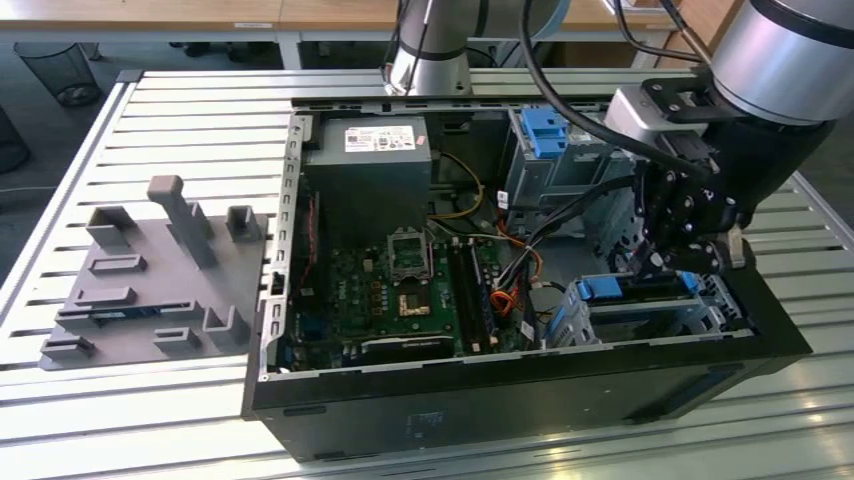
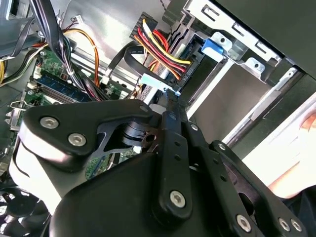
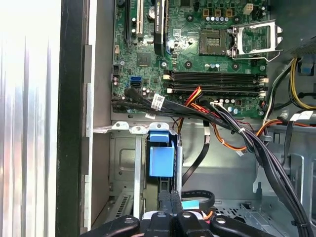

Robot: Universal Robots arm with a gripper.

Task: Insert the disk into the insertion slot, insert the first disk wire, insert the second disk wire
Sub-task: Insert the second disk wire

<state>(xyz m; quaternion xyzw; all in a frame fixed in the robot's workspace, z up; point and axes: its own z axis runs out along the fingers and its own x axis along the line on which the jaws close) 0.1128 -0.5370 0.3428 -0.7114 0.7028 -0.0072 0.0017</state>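
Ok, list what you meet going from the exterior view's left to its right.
Grey fixture plate with upright blocks → green motherboard inside the open computer case → blue-framed disk in the insertion slot, with the end effector just above it.

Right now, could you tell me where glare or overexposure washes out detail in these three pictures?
In the first wrist view, the ribbed surface beside the case wall is blown out to near white. In the second wrist view, the bright area past the case edge is washed out, while the gripper in front is dark. In the exterior view, light reflects off the slatted table in front of the case.
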